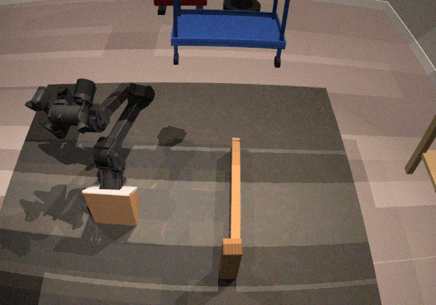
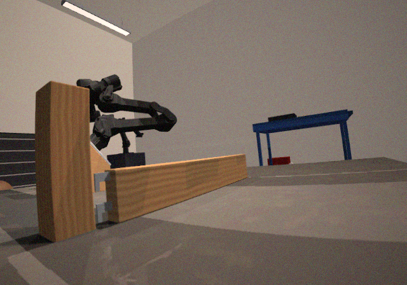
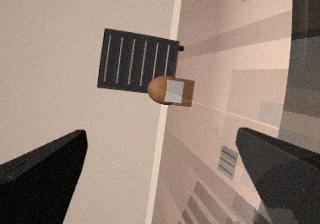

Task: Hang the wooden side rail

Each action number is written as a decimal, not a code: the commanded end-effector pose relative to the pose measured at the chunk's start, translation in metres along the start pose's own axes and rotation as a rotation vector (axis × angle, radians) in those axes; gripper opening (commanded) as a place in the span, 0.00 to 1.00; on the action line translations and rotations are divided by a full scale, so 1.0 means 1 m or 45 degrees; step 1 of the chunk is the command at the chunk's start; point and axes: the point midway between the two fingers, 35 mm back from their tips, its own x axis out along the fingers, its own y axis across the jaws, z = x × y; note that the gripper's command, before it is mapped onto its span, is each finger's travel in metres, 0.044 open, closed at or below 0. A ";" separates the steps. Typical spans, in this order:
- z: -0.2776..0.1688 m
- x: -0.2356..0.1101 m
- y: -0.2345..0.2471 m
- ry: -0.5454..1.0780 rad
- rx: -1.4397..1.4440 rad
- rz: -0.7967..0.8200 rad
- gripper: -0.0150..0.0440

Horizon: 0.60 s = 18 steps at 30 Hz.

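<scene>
One side rail (image 1: 235,189) lies lengthwise, hooks facing the post (image 1: 230,261).

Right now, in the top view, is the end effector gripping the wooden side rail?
No: the end effector is folded back by the arm's base, well apart from the side rail.

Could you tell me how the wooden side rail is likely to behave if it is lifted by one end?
The side rail looks like a long, straight wooden beam, so probably stiff rather than floppy. Its length suggests it would pivot on its far end. Flat faces mean it should not roll.
</scene>
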 end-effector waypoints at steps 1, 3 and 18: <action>-0.001 0.000 0.002 0.007 -0.019 0.011 0.98; -0.012 -0.005 0.016 0.058 -0.170 0.100 1.00; -0.149 -0.141 0.121 0.139 -1.740 1.405 1.00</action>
